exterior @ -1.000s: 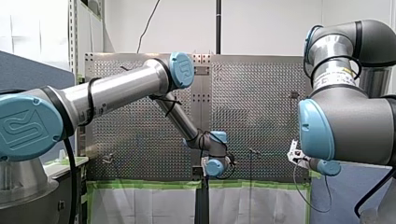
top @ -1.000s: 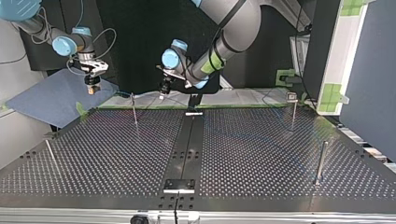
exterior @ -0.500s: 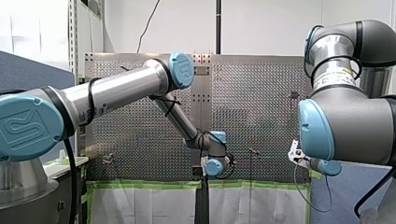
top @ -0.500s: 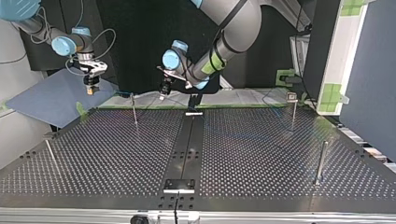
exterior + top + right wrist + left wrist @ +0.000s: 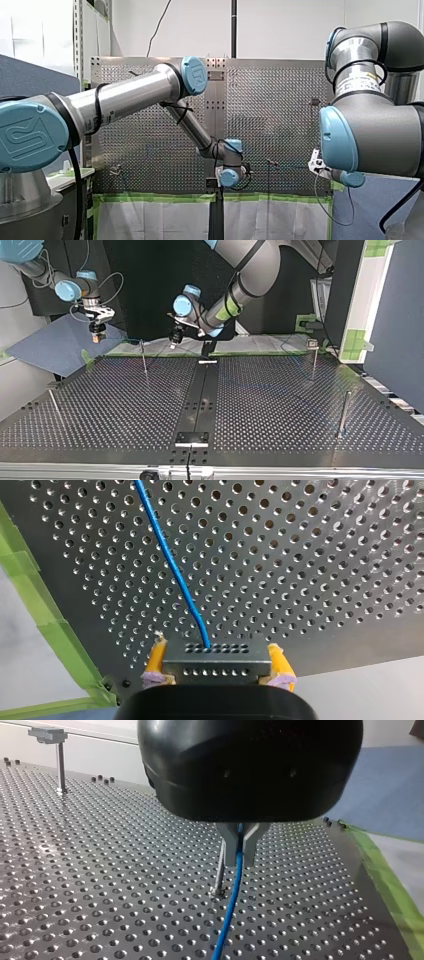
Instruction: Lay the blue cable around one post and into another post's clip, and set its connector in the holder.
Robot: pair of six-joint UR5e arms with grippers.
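Observation:
The blue cable runs out from between the metal fingers of my left gripper, which is shut on it just above the perforated table. A thin post stands right beside those fingers. In the right wrist view my right gripper is shut on the grey connector with its yellow pads, and the cable leads away from it over the table's edge. In the top view my left gripper hangs near the far post, while my right gripper is off the table's left corner.
A post with a clip stands at the top view's far right, and a plain post at the near right. A leaning rod is at the near left. A black plate sits at the near middle edge. Green tape lines the table's edge.
Both grippers have drifted only slightly. Both grips are unchanged.

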